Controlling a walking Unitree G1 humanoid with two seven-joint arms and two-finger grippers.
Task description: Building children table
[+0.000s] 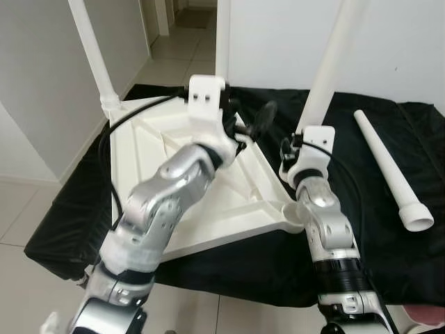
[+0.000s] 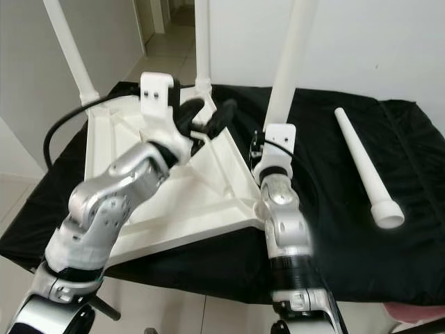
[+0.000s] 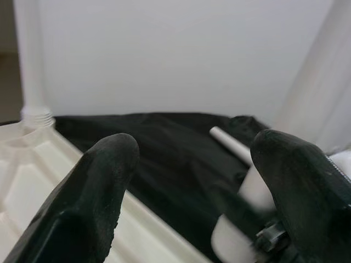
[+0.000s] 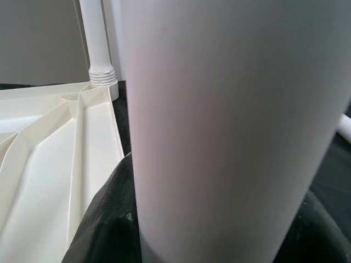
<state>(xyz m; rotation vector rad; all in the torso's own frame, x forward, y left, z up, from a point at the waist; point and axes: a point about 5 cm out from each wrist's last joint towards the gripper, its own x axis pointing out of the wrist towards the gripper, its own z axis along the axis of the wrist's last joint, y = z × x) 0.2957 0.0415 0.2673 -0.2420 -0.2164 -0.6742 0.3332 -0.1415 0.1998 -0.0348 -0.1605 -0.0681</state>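
Observation:
The white table top [image 1: 146,149] lies upside down on a black cloth. One white leg [image 1: 96,59] stands in its far left corner, and a second leg [image 1: 222,38] stands at the back corner. My right gripper [image 1: 306,133] is shut on a third leg [image 1: 332,59], holding it slightly tilted over the top's right edge. In the right wrist view this leg [image 4: 230,120] is very close, with a black finger [image 4: 104,230] against it. Its lower end is hidden behind my wrist. My left gripper [image 2: 208,115] hovers open over the top's back right rim, holding nothing.
A fourth white leg [image 1: 391,169] lies loose on the black cloth [image 1: 361,236] to the right. A white wall stands behind the cloth. Tiled floor [image 1: 28,209] and a doorway lie to the left.

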